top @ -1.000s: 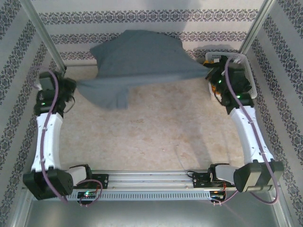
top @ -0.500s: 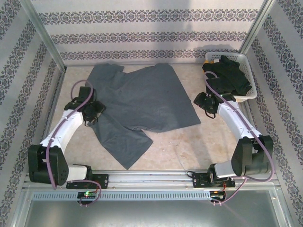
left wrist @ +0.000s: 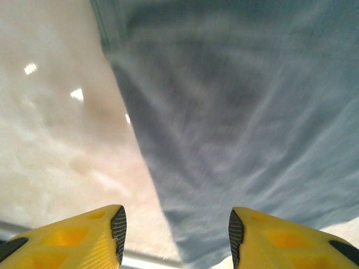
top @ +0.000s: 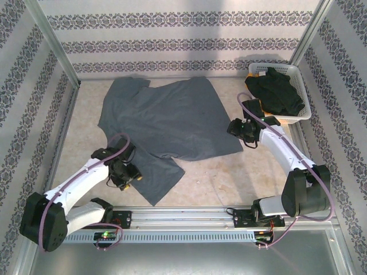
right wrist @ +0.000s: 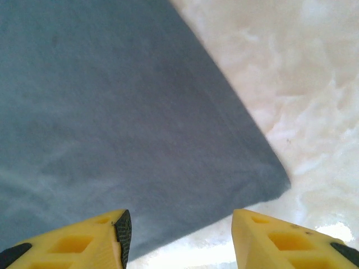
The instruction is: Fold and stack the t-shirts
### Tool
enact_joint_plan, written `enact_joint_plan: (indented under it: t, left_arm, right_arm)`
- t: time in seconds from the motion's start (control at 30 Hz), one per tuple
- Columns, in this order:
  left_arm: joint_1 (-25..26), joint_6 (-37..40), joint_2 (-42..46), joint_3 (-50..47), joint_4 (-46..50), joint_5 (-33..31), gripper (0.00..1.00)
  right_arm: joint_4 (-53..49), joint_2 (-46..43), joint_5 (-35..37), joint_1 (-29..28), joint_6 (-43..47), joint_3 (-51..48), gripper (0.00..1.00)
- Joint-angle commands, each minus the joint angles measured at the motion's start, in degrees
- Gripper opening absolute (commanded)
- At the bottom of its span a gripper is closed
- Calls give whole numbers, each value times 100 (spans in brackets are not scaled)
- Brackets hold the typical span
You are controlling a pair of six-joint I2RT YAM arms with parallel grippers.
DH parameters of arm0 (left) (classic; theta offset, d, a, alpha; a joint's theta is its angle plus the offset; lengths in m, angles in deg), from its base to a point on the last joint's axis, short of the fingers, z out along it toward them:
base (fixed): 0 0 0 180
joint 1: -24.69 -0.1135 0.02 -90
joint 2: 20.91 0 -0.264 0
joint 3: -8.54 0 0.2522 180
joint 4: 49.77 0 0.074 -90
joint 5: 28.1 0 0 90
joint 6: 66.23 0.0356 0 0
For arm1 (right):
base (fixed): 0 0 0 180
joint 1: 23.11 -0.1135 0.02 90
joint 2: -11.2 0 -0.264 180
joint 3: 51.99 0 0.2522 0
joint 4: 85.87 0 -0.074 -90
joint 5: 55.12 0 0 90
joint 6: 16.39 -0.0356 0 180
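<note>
The slate blue-grey t-shirt (top: 166,120) lies spread flat on the table. One flap of it (top: 157,177) reaches toward the near edge. My left gripper (top: 131,175) hovers open over that flap's left edge. In the left wrist view the cloth edge (left wrist: 151,168) runs between the open fingers (left wrist: 175,235), which hold nothing. My right gripper (top: 237,129) is open just above the shirt's right corner (right wrist: 275,182), with its fingers (right wrist: 178,235) apart and holding nothing. The black t-shirt (top: 279,91) is bunched in the basket. The orange-yellow shirt is not clearly visible.
The white lattice basket (top: 302,91) stands at the back right against the patterned wall. Metal frame posts (top: 54,48) rise at both back corners. The rail with the arm bases (top: 183,217) runs along the near edge.
A second ago both grippers held the blue-grey shirt up in the air. It now lies flat and released. The left gripper has since moved nearer, over the lower flap.
</note>
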Motion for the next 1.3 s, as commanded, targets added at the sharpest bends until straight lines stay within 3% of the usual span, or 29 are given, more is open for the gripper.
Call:
enact_joint_plan:
  t: [0.0, 0.17, 0.23, 0.5, 0.63, 0.7, 0.8, 1.07, 1.27]
  left_arm:
    - [668, -164, -3, -57, 218, 500, 52]
    - [1982, -456, -433, 63, -120, 389, 54]
    - [2270, -562, -725, 82, -437, 298, 54]
    - [2603, -721, -1816, 279, -1299, -26, 47]
    - [2603, -716, -2193, 272, -1600, -65, 38]
    - [2603, -684, -2343, 269, -1482, -140, 28]
    - [2585, -788, -2044, 171, -908, -614, 0]
    - [2323, -1666, 412, -476, 1260, -1762, 0]
    - [1981, -2026, 1744, -436, 1753, -2134, 0]
  right_arm:
    - [-66, -90, -182, -76, -106, -154, 52]
    - [-34, -83, -204, -89, -46, -135, 52]
    - [-25, -89, -286, -90, -40, -139, 52]
    - [-135, -496, -319, -85, 44, -297, 52]
    - [-189, -668, -321, -50, 38, -431, 52]
    - [-190, -738, -317, -5, 0, -516, 51]
    - [-181, -819, -261, 121, -137, -656, 51]
    - [-207, -551, -23, 473, -740, -1025, 48]
    - [-124, -19, 86, 506, -871, -1150, 46]
